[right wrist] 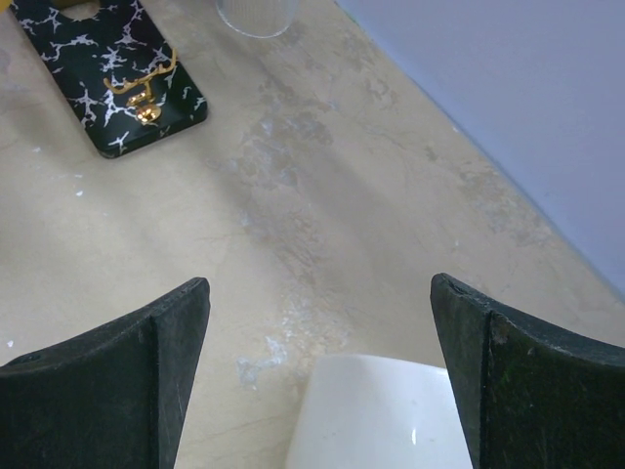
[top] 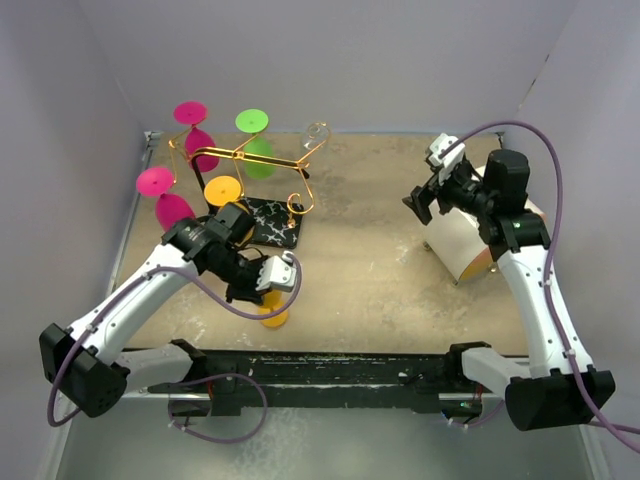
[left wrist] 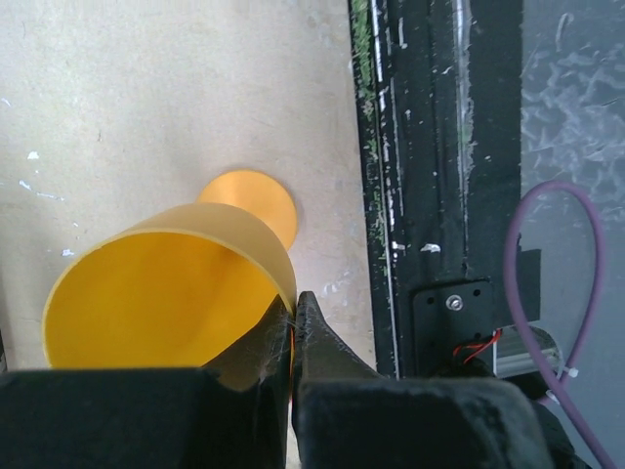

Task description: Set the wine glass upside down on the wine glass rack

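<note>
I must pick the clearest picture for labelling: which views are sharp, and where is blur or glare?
Top view: even light, sharp, faint shadows on the table. Left wrist view: orange glass clear, dark fingers near the lens soft. Right wrist view: table sharp, a small glint on the white object.

Tally by kind: wine glass rack ×1; pink wine glass ×2; green wine glass ×1; orange wine glass ×2; clear glass ×1; white cylinder ×1; robot arm ×2. Coloured glasses: five; with the clear one, six.
</note>
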